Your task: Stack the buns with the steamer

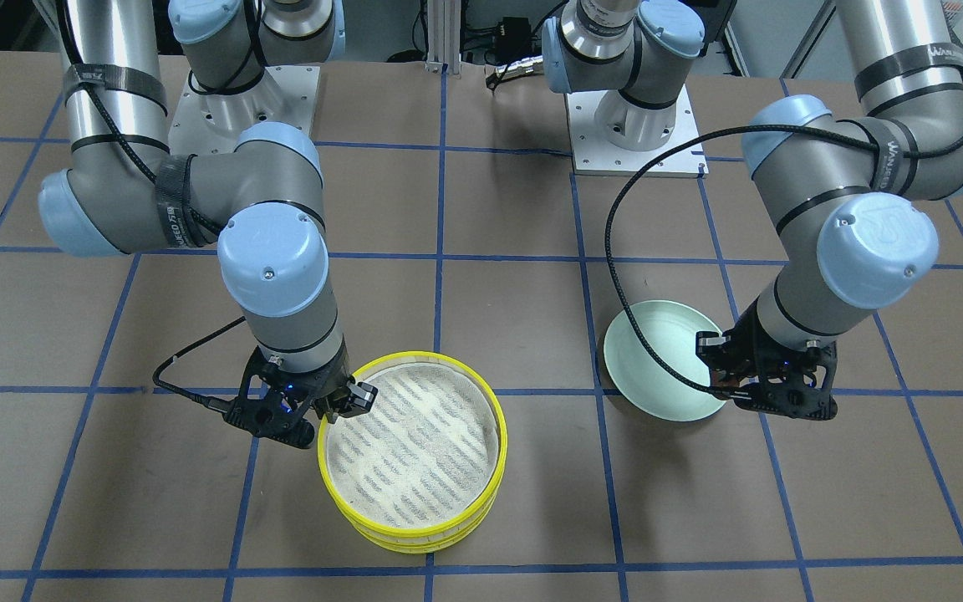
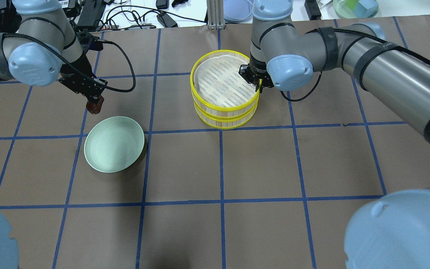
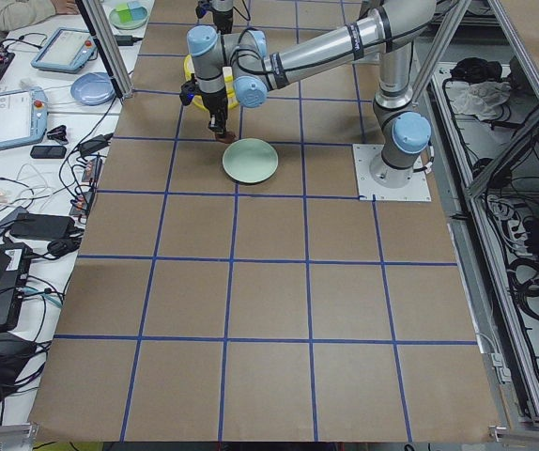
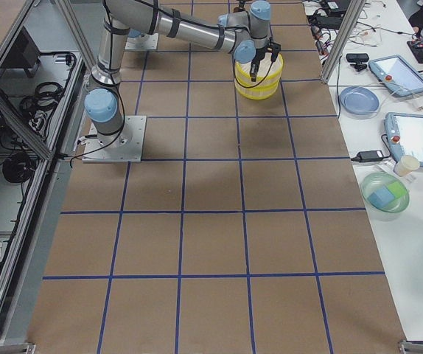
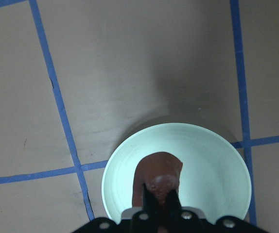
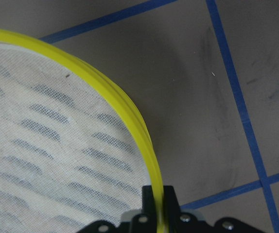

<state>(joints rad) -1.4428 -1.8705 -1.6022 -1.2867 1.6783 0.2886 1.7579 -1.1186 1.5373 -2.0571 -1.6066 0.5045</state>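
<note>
Squeezing the probably soft dark reddish-brown bun by its sides above the eleven-o'clock edge of the mint-green plate, the left pincer mirrors the right pincer, clamped on the rim of the stiff yellow-rimmed mesh steamer tray.

The upper steamer tray has a smooth, glossy yellow rim that looks like plastic and a whitish bottom of fine woven mesh, and the lower steamer tray shows the same shiny yellow edge. The plate is smooth mint green with a soft sheen, while the brown bun has a dull skin. The table wears matt brown paper crossed by blue tape, and the left gripper and right gripper look matt black.
</note>
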